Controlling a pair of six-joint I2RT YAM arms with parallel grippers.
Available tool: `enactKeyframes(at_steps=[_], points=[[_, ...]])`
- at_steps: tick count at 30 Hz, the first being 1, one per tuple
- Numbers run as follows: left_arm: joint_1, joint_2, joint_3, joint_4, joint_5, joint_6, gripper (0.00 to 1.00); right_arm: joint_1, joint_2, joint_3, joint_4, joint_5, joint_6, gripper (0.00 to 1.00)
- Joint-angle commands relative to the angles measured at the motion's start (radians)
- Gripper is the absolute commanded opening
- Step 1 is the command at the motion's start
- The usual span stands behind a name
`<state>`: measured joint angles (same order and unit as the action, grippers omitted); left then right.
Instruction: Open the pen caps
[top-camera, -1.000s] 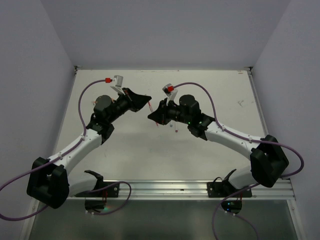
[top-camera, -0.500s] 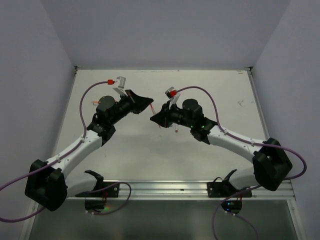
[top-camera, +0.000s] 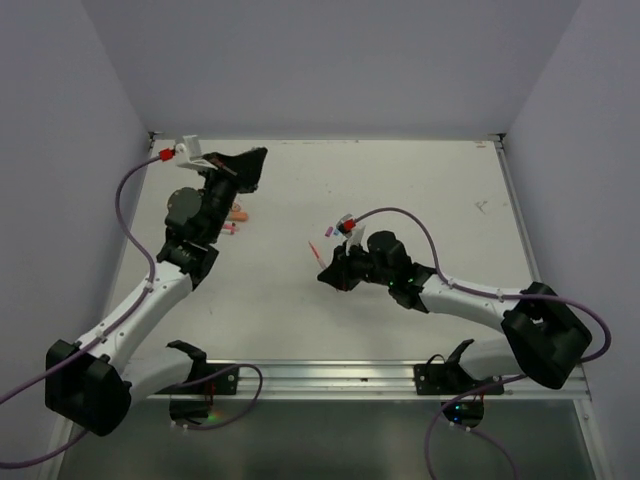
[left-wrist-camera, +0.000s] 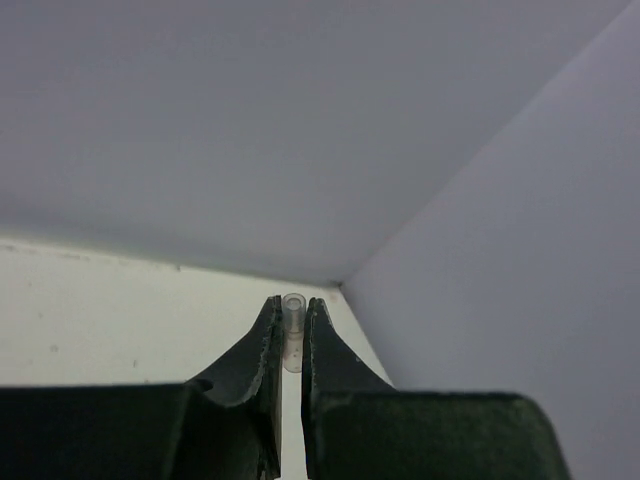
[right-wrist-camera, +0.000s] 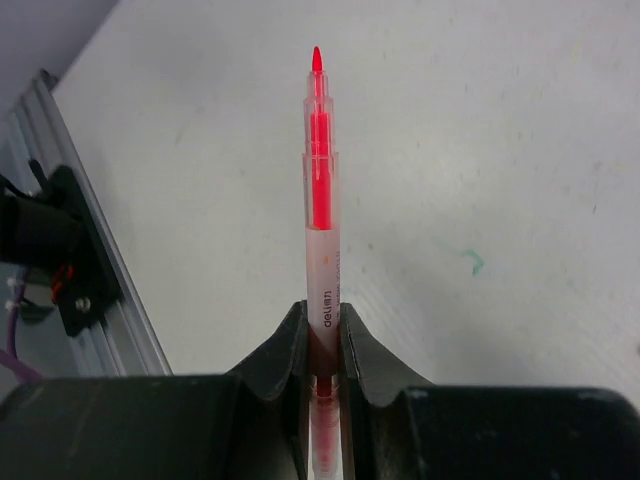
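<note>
**Q:** What's on your bench, biggest first?

**A:** Table (top-camera: 430, 190): white, fills mid-frame.
Your left gripper (top-camera: 256, 156): upper left of the top view, clamped on the cap.
Your right gripper (right-wrist-camera: 322, 312): centre, clamped on the pen.
Pen (right-wrist-camera: 322, 200): pale barrel, bare red tip, jutting past the jaws.
Orange and pink pieces (top-camera: 235, 216): on the table, left of centre, too small to identify.
Cap (left-wrist-camera: 293, 318): pale, pinched at the left fingertips.

White table (top-camera: 440, 180), orange pen (top-camera: 238, 214), pink pen (top-camera: 228, 229) at left; caps (top-camera: 326, 231) mid-table
</note>
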<state>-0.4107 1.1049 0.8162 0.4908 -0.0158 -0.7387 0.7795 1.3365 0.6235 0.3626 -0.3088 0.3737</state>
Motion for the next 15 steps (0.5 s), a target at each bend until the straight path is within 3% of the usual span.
enactKeyframes(at_steps=[1, 5, 7, 15], points=[[0.004, -0.059, 0.052, 0.201, -0.226, 0.041, 0.00, 0.014, 0.000, -0.025, -0.057, -0.012, -0.013, 0.00], [0.004, -0.037, 0.110, 0.135, -0.202, 0.085, 0.00, 0.014, -0.029, -0.042, -0.066, 0.026, 0.014, 0.00], [0.004, 0.007, 0.159, 0.000, -0.141, 0.126, 0.00, 0.010, -0.066, -0.042, -0.089, 0.075, 0.037, 0.00], [0.004, 0.239, 0.314, -0.372, 0.121, 0.203, 0.01, -0.081, -0.100, 0.113, -0.431, 0.373, 0.079, 0.00]])
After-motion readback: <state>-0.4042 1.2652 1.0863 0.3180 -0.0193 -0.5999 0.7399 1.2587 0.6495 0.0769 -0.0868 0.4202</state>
